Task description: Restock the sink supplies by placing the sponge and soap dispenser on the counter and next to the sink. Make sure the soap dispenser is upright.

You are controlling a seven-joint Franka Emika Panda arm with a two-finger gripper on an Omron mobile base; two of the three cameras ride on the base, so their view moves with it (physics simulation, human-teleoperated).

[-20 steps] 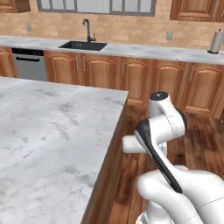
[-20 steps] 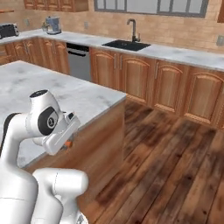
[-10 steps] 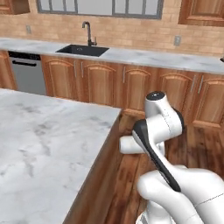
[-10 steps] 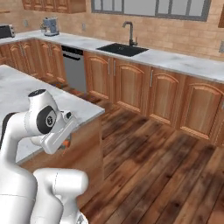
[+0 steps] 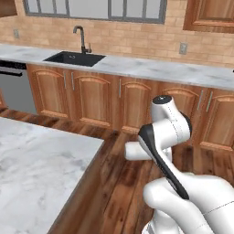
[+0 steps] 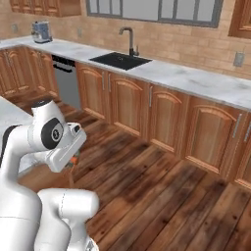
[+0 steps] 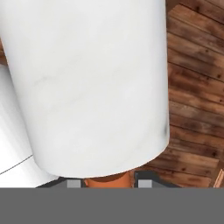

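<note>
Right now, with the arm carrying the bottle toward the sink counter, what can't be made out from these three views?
- Soap dispenser, hand view: top cut off by the frame edge; its orange neck mostly hidden behind the bottle's white body.
- Gripper, hand view: fingertips barely clear the bottom edge.
- Counter, left base view: its right end is cut off by the frame edge.
- Sink, right base view: too dark to see detail inside.

Tan brick backsplash (image 5: pixel 137 41) beneath a grey-framed window (image 5: pixel 96 9), brown wooden cabinet fronts (image 6: pixel 162 117) along the wall, upper cabinet (image 5: pixel 210 16) at right, dark plank floor (image 6: pixel 162 196), marbled island slab (image 5: pixel 32 173) in the foreground.
</note>
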